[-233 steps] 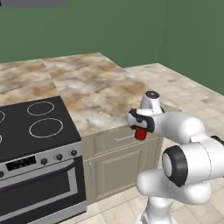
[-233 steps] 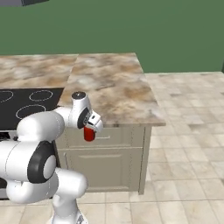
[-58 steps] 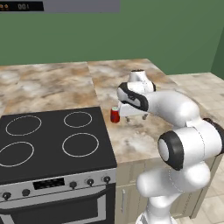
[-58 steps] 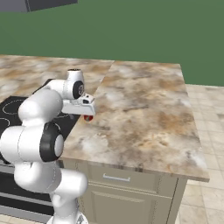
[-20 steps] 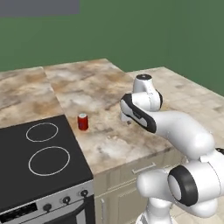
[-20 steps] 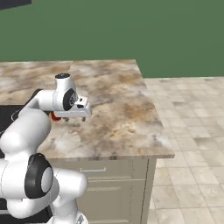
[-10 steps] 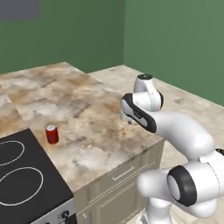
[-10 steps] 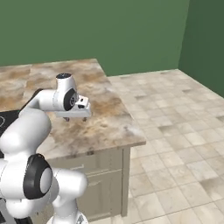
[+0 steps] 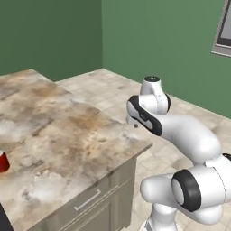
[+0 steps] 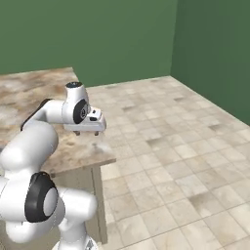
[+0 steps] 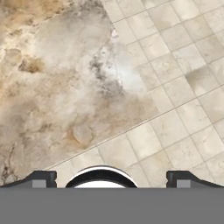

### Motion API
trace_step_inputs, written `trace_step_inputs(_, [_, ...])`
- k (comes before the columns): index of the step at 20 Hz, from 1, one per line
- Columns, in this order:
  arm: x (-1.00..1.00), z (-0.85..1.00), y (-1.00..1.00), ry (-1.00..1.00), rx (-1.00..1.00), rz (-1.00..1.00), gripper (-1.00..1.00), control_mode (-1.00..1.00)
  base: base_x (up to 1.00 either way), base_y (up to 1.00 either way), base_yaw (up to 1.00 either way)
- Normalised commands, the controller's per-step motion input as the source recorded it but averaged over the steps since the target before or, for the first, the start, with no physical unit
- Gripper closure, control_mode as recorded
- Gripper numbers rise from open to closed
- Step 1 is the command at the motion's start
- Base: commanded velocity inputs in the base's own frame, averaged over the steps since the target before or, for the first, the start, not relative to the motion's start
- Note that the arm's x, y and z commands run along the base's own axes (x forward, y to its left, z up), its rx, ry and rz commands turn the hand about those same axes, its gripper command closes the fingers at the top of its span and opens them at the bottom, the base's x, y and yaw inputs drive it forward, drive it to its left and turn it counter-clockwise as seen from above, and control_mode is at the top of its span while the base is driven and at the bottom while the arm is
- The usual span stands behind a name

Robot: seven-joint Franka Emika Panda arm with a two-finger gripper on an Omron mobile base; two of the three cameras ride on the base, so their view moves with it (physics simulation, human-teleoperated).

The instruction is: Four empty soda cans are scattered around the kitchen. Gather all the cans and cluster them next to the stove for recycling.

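While the tool [image 10: 93,128] gapes empty, one soda can [image 9: 3,161] stands on the counter [image 9: 67,140].

From my seat the marble counter [image 9: 67,135] is bare across almost its whole top, so I see wide room to sweep over it. The lone thing standing on it is a red soda can [image 9: 3,161] at the far left edge of the left base view, well apart from the gripper [image 10: 92,128], which hangs with its jaws spread wide above the counter's outer corner. Past that corner the tiled floor [image 10: 171,146] lies open out to the green walls [image 10: 122,34]. Below the counter edge, a cabinet drawer front [image 9: 90,203] with its handle closes off the side.
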Motion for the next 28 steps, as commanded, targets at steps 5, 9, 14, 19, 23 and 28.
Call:
trace_step_inputs(5, [0.00, 0.00, 0.00, 0.00, 0.00, 0.00, -1.00, 1.00, 0.01, -0.82, -0.23])
trace_step_inputs(9, [0.00, 0.00, 0.00, 0.00, 0.00, 0.00, -1.00, 1.00, 0.00, -0.41, -0.40])
trace_step_inputs(14, [0.00, 0.00, 0.00, 0.00, 0.00, 0.00, -1.00, 1.00, 0.00, -0.25, -0.45])
trace_step_inputs(19, [0.00, 0.00, 0.00, 0.00, 0.00, 0.00, -1.00, 1.00, 0.00, -0.25, -0.45])
trace_step_inputs(23, [0.00, 0.00, 0.00, 0.00, 0.00, 0.00, -1.00, 1.00, 0.02, -0.26, -0.44])
trace_step_inputs(28, [0.00, 0.00, 0.00, 0.00, 0.00, 0.00, -1.00, 1.00, 0.27, -0.15, -0.37])
